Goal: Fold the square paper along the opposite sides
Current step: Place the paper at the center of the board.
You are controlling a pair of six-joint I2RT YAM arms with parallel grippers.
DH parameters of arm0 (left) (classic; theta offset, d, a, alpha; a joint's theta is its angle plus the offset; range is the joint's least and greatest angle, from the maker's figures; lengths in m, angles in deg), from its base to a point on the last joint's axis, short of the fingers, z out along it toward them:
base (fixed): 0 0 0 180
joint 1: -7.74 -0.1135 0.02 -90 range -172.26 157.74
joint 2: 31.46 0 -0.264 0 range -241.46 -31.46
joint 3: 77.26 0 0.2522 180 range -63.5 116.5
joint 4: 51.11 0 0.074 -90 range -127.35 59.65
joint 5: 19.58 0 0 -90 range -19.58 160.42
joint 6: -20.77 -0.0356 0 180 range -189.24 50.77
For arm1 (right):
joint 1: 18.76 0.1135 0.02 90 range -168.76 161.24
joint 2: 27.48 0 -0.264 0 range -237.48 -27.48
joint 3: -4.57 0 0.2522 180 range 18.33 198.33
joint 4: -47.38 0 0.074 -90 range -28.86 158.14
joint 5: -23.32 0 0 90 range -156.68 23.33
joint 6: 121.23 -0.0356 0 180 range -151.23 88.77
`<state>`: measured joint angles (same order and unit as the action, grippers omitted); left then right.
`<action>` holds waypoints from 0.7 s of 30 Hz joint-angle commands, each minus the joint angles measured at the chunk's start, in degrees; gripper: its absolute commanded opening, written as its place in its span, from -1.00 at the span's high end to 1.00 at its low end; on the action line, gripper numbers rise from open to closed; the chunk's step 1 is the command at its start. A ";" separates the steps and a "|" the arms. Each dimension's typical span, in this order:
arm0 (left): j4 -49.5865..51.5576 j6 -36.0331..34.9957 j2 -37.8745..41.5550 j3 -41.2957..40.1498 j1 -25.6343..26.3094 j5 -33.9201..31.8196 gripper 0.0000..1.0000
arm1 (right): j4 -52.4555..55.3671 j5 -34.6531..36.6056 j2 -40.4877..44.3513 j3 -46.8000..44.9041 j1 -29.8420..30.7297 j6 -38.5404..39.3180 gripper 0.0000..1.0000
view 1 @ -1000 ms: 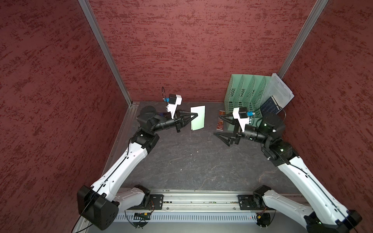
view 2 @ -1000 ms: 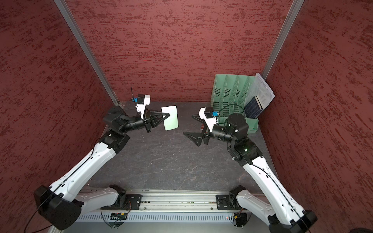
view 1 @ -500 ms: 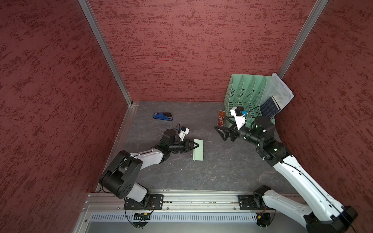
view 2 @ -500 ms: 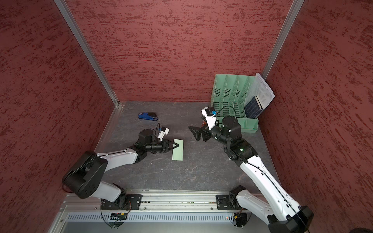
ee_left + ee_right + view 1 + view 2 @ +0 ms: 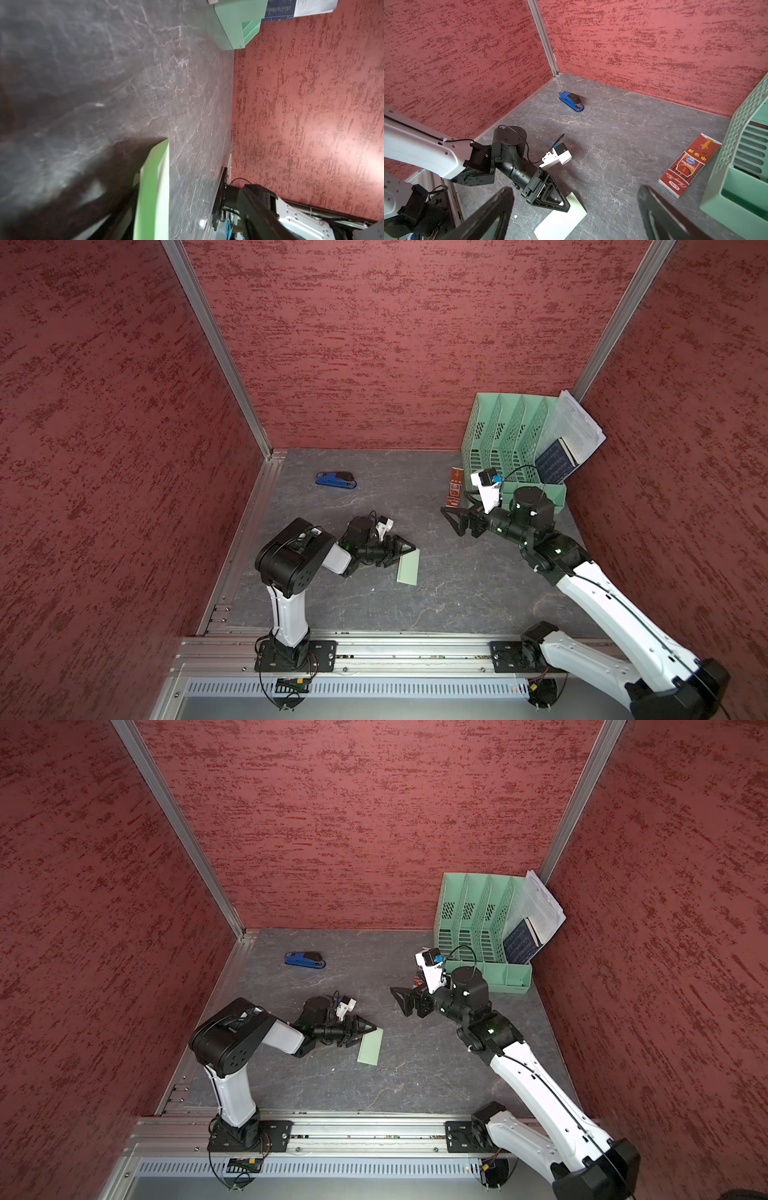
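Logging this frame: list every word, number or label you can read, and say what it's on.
"Chung Hwa": script on the red packet beside the green file rack.
"中华牌": yellow characters, same packet.
"6151": white box at the packet's end, probably.
Too small to read: the white printed sheets, the dark blue booklet, the label on the blue stapler.
The square paper: no print visible.

A dark grey, marble-veined tabletop (image 5: 457,597). A blue stapler (image 5: 336,480) lies toward the back left corner. A mint-green file rack (image 5: 513,435) stands in the back right corner, with a flat red packet (image 5: 455,487) just beside it. The square paper (image 5: 408,567), pale green and folded into a narrow rectangle, lies near the middle.
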<state>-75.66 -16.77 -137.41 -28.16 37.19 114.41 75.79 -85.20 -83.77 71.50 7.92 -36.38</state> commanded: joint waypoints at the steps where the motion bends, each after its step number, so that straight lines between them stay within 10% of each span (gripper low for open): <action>1: 19.22 -7.37 2.62 1.16 0.03 -10.21 -0.96 | -1.85 1.12 -0.35 -0.45 -0.41 -0.50 -0.97; 12: 69.00 -18.09 14.69 20.79 10.99 -67.61 -0.99 | -1.16 16.39 -0.31 -2.46 -1.09 -1.62 -0.97; 18: 51.85 -34.08 30.29 13.12 9.97 -82.48 -0.99 | -11.75 36.40 -1.24 -10.03 -4.76 1.91 -0.97; 21: 36.26 -44.31 40.15 3.78 1.17 -79.18 -0.99 | -20.93 41.25 -3.02 -16.37 -8.92 2.25 -0.97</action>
<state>-25.85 -48.42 -103.38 -18.72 44.60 40.75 65.39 -55.30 -85.33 59.32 1.89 -35.57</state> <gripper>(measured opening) 0.996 0.985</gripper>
